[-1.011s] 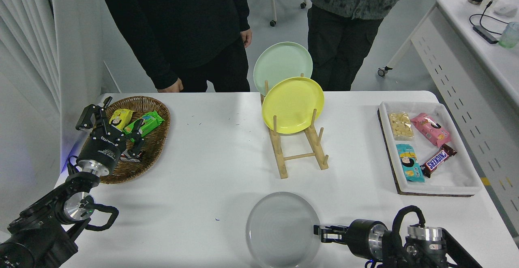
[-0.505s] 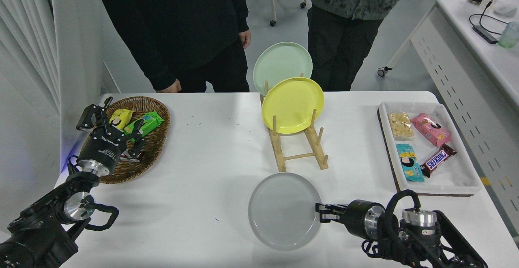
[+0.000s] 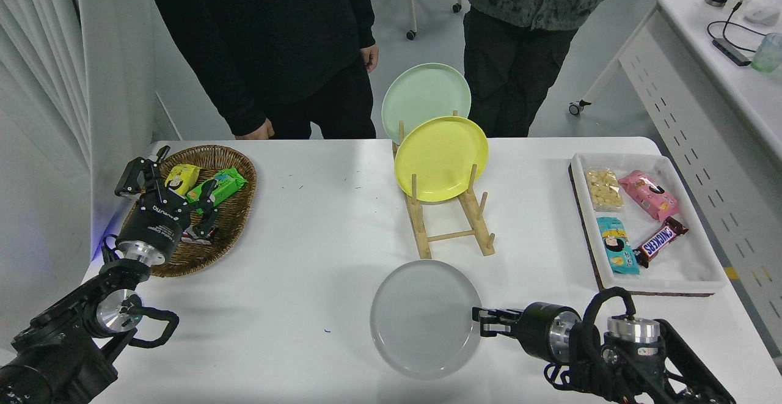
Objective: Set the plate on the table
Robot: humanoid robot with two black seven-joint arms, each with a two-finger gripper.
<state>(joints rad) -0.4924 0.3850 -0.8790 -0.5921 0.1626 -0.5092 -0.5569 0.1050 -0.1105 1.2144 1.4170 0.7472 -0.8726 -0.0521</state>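
Parked over the far-left corner, the left gripper [image 3: 168, 193] hangs above the wicker basket [image 3: 241, 165] with its fingers spread and nothing between them; it seems kept there simply to stay out of the working arm's way. Snack packets [image 3: 201, 183] lie in that basket, well apart from the job. Further right, near the front edge of the table [image 3: 317, 208], lies the plate [image 3: 424, 317], a plain round light-grey dish with a matte face, faint rings across its middle and a shallow raised rim. It looks level and seems to sit on or just above the tabletop; I cannot tell for sure whether its underside is touching. Behind it, toward the far side, a wooden rack [image 3: 449, 224] holds a yellow plate [image 3: 441, 158] upright on edge with a pale green plate [image 3: 426, 95] behind it, while the rack's near slots are empty, which suits the grey dish having its place down on the table instead. At the plate's right rim is the right gripper [image 3: 482, 323], reaching in sideways from the near-right corner; its fingers appear to pinch the rim there, a hold that would keep the dish flat while it is set down, though how firmly they are closed is hard to judge. Far right, a white tray [image 3: 672, 272] holds more snacks. Two people stand beyond the table's far edge.
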